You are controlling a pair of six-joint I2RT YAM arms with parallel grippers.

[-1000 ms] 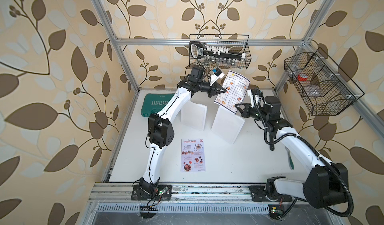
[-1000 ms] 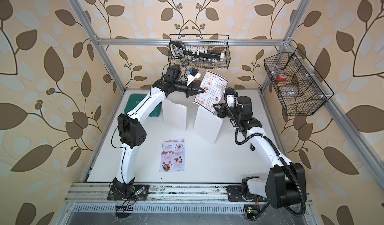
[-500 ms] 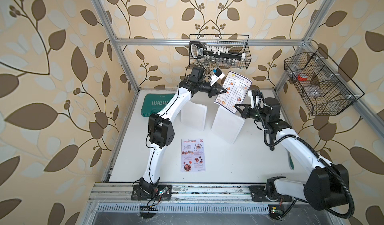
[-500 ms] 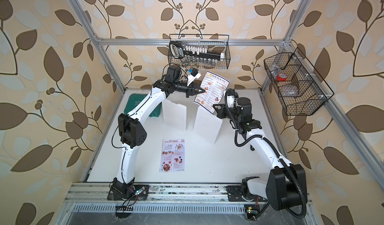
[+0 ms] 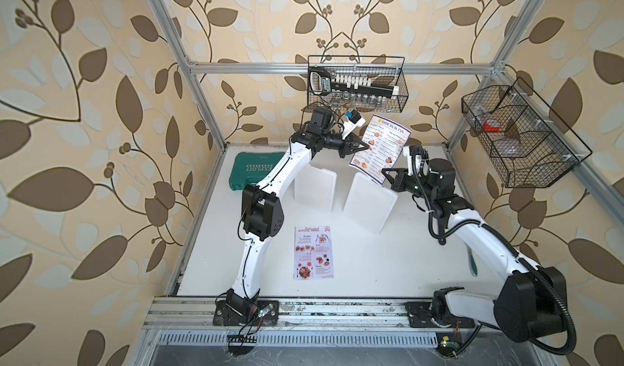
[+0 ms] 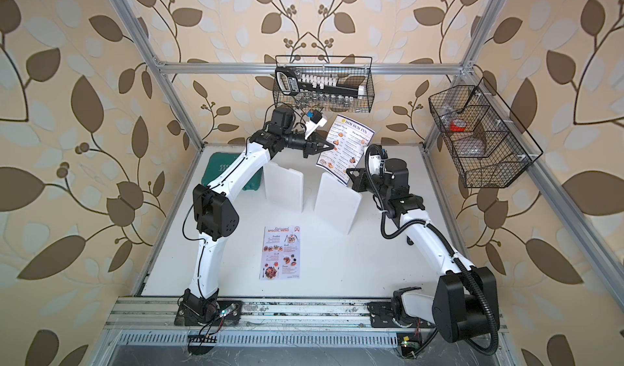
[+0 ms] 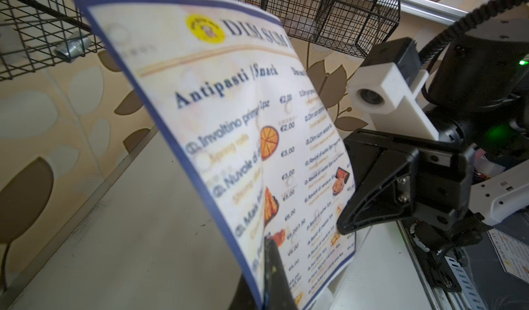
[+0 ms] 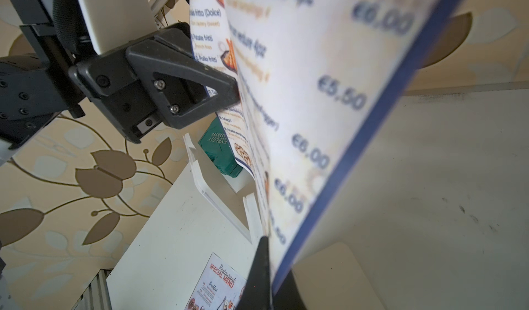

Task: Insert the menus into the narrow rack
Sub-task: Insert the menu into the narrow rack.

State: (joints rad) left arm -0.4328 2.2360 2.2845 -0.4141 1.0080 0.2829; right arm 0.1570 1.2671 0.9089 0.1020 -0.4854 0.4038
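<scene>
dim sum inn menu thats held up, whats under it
The navy-bordered printed Dim Sum Inn menu hangs above a white upright plastic panel. The table behind that panel is covered; whether sheet and panel touch cannot be told.

Both top views look steeply down on the table [image 5: 388,263]; wrist views look close-up, apparently sharing one menu [image 7: 229,108].

Green case [image 5: 256,170] marked EXPLOIT: flat on the worktop [image 5: 388,263], below the left end effector [image 5: 363,145] and off to its left.

Wire basket [image 5: 401,106] on the back wall: above that end effector, holding a black-and-white tool [image 5: 351,84].

Second wire basket [image 5: 533,178] on the side wall: right of the right end effector [image 5: 385,171], holding a red-capped item [image 5: 489,124].
</scene>
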